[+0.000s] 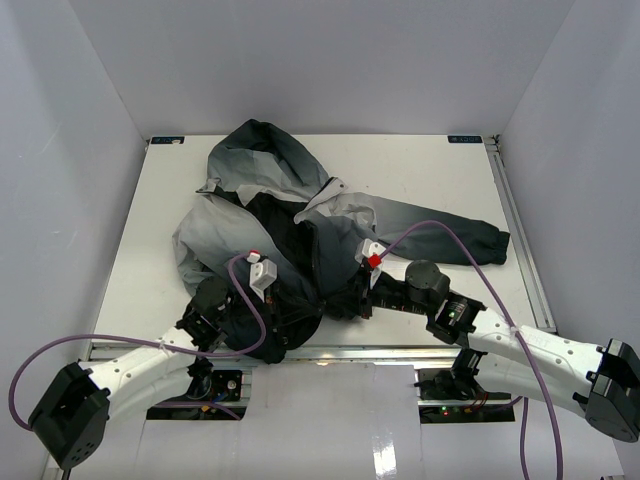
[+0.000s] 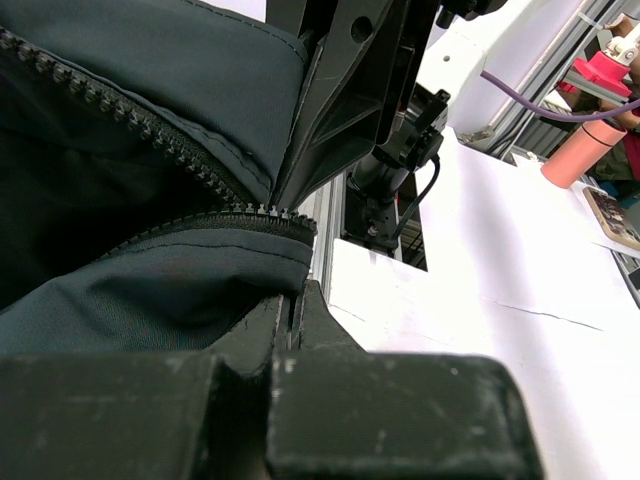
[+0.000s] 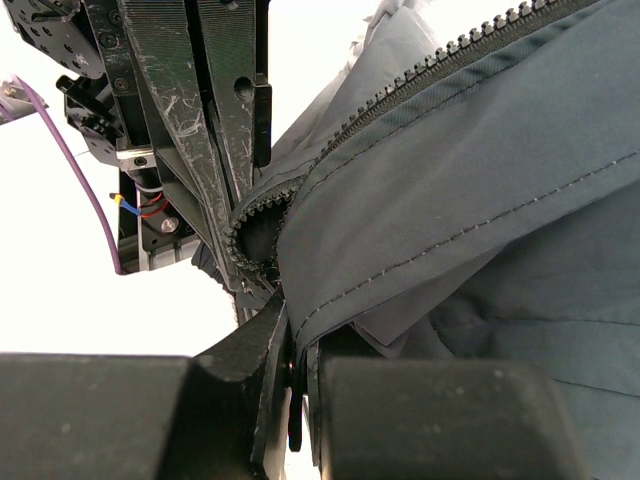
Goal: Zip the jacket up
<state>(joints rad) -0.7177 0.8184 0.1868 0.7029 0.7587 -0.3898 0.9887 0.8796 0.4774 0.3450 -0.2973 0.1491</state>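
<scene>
On the white table (image 1: 420, 170), between pale enclosure walls (image 1: 300, 60), the hooded jacket (image 1: 270, 200) lay crumpled and unzipped. Its hood was toward the far side, one sleeve stretched to the right, and the dark hem sat at the near edge. Purple cables (image 1: 440, 223) looped over both arms, one crossing above that sleeve.

Both wrists crowded the hem by the aluminium rail (image 1: 380, 352), covering the zipper's lower end from above. The left gripper (image 2: 293, 300) had its fingers pressed together, pinching hem fabric just under the zipper teeth (image 2: 130, 112). The right gripper (image 3: 290, 335) was likewise squeezed tight on a front edge of the jacket, beside a row of teeth.

Whether a slider sat where the tracks met could not be made out. Beyond the table, in the left wrist view, a pink cylinder (image 2: 575, 150) stood blurred and partly hidden.
</scene>
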